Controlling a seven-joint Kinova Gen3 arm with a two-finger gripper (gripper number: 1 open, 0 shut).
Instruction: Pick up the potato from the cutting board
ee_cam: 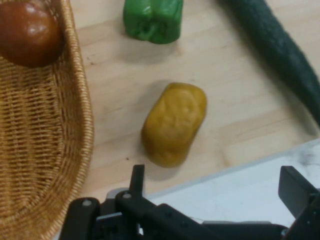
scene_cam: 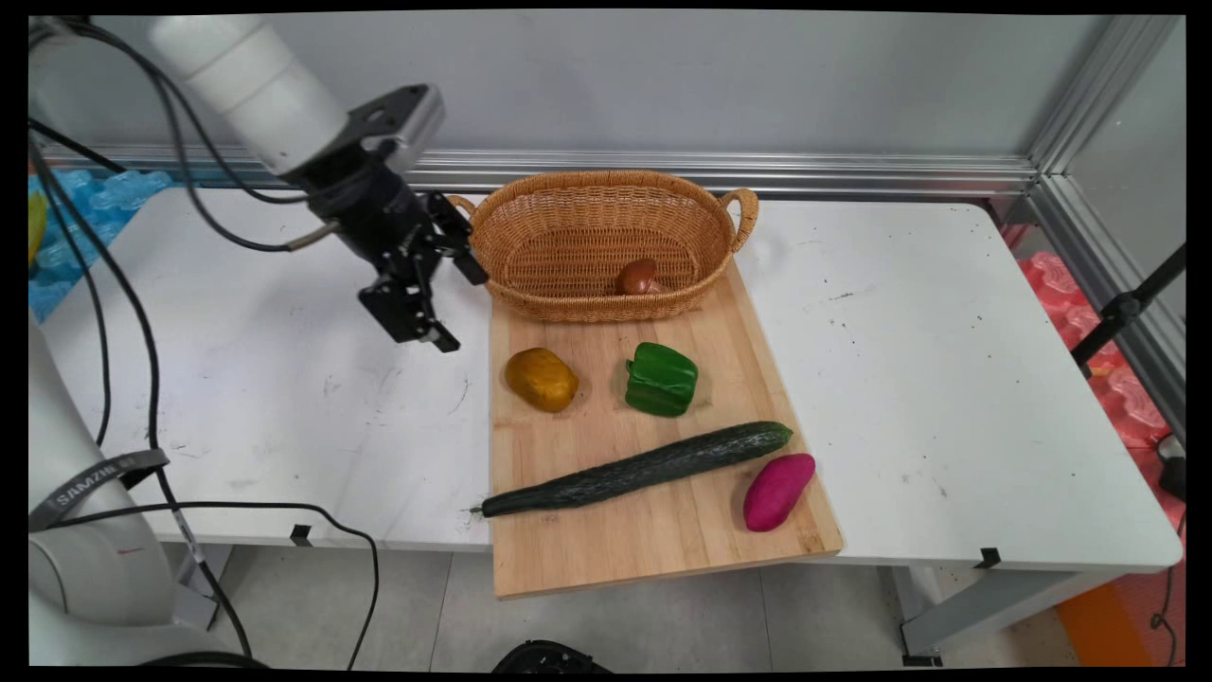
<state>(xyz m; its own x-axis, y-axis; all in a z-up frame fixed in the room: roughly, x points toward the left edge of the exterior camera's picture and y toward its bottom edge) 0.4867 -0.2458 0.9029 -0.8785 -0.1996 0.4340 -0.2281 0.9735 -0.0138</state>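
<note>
Your gripper is hanging above the white desk, just off the left edge of the wooden cutting board and close beside the left end of the wicker basket. Its fingers are standing spread wide apart and are holding nothing; in the hand view you are seeing one fingertip low at the left and the other at the right edge, with bare desk between them.

The thing nearest to the gripper is the yellow-brown potato, which is lying on the board's upper left part, apart from the fingers. In the hand view you are looking straight down on it, with the basket's rim curving along its left side.

A brown mushroom-like piece is sitting inside the basket, toward its near wall. The basket itself is resting on the far end of the board.

To the right of the potato a green bell pepper is sitting on the board. Nearer to the camera, a long dark cucumber is lying slantwise across the board, its thin end reaching the board's left edge. A magenta sweet potato is lying just beside the cucumber's thick end, near the board's right corner.
</note>
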